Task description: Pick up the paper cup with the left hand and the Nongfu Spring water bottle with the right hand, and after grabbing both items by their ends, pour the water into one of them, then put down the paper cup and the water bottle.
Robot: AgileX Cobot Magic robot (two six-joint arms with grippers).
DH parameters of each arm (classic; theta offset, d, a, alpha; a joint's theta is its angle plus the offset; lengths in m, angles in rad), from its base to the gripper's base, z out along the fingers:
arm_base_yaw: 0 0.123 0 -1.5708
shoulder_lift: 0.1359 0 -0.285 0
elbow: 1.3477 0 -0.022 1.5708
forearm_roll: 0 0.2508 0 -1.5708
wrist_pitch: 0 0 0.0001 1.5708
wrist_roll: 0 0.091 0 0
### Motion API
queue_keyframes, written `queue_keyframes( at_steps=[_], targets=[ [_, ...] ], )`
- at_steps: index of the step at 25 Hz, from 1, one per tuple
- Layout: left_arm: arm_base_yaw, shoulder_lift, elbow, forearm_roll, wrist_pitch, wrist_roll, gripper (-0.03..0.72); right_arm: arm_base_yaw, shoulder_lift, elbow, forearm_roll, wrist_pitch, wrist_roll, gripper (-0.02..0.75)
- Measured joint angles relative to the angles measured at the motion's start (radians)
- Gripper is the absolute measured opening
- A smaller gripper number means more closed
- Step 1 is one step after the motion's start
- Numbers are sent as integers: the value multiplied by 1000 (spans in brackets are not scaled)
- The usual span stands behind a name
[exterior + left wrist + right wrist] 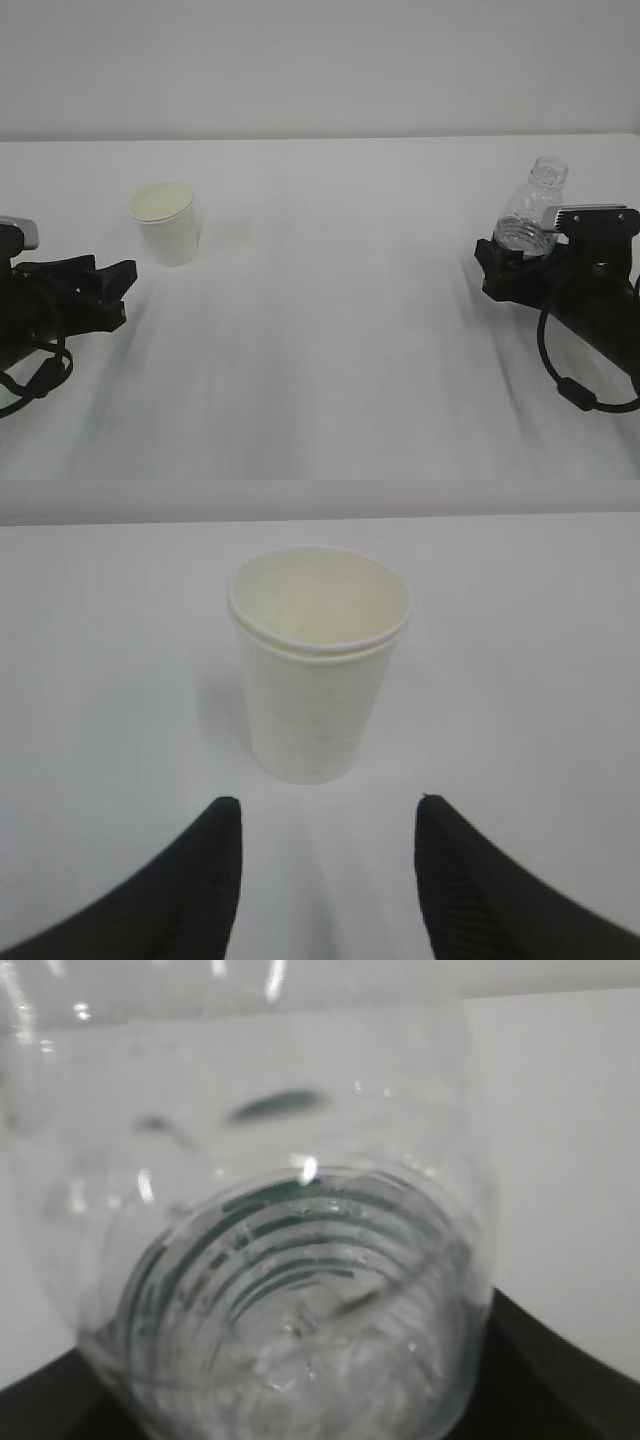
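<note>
The white paper cup (165, 225) (315, 680) stands upright on the table at the left. My left gripper (122, 290) (328, 805) sits low just in front of it, open, with both black fingers short of the cup's base and nothing between them. At the right, the clear ribbed Nongfu Spring water bottle (535, 205) (290, 1260) leans with its capless neck up. Its lower end sits inside my right gripper (515, 262) (290, 1395), whose black fingers (560, 1370) are closing around it. Green label print shows through the wall. I cannot make out the water level.
The white table (330, 330) stretches between the two arms, and a plain white wall (320, 60) rises behind its far edge. A black cable (560, 375) loops under the right arm.
</note>
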Motion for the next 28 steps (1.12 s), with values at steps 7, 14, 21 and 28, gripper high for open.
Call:
queue_keyframes(
  at_steps=[7,14,21,28],
  targets=[
    [0,0,0,0,0,0,393,0,0,0,-10,0,0,465],
    [0,0,0,0,0,0,391,0,0,0,-29,0,0,416],
    [0,0,0,0,0,0,388,0,0,0,-42,0,-27,410],
    [0,0,0,0,0,0,388,0,-20,26,-54,9,-48,409]
  ],
)
